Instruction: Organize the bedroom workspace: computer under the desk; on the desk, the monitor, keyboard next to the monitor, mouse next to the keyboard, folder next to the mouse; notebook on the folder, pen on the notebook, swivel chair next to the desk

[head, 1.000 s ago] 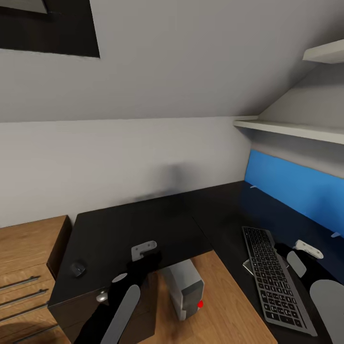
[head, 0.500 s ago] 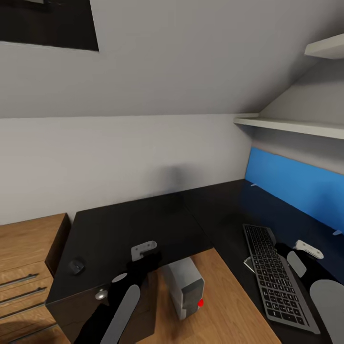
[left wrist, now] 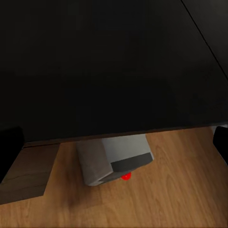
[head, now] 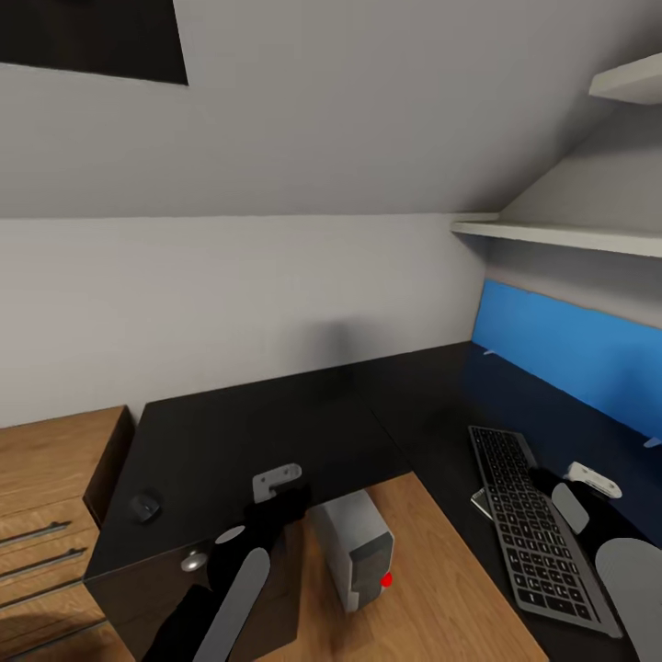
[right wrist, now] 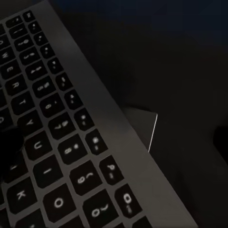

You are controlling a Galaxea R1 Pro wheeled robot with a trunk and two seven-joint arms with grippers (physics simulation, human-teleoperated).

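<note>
Because so much hangs on what already lies where, worth reading from the biggest piece down. Filling the corner under the sloping wall: bench [head: 276, 432], glossy black and L-shaped, one wing running toward a wooden chest of drawers [head: 46, 487], the other along the right wall beneath a white shelf [head: 561, 239]. Standing upright at the back of that right wing: a long blue panel [head: 570, 359] on small pale feet; cannot tell from here whether screen or divider. Down on the wood floor [head: 441, 570], tucked into the inner angle and half under the bench edge: computer [head: 359, 547], light grey with a red dot low on its front, also caught looking down from the left wrist [left wrist: 116, 159]; probably fine left there, since under the bench is where it belongs. Flat on the right wing, lengthwise in front of the blue panel: keyboard [head: 529, 524], its keys large under the right wrist [right wrist: 57, 142]. Poking out from beneath its edge: a thin pale-edged slab [right wrist: 142, 126], perhaps the notebook, too dark to say. Far off on the other wing, near the chest: mouse [head: 145, 505], well apart from the keyboard, so likely in need of fetching. Hovering above the bench edge over the computer: left gripper [head: 279, 492], fingers [left wrist: 9, 147] spread wide, nothing between. Poised right over the keyboard's far edge: right gripper [head: 575, 483], fingers [right wrist: 221, 137] likewise wide and empty, seemingly readied, not committed.
</note>
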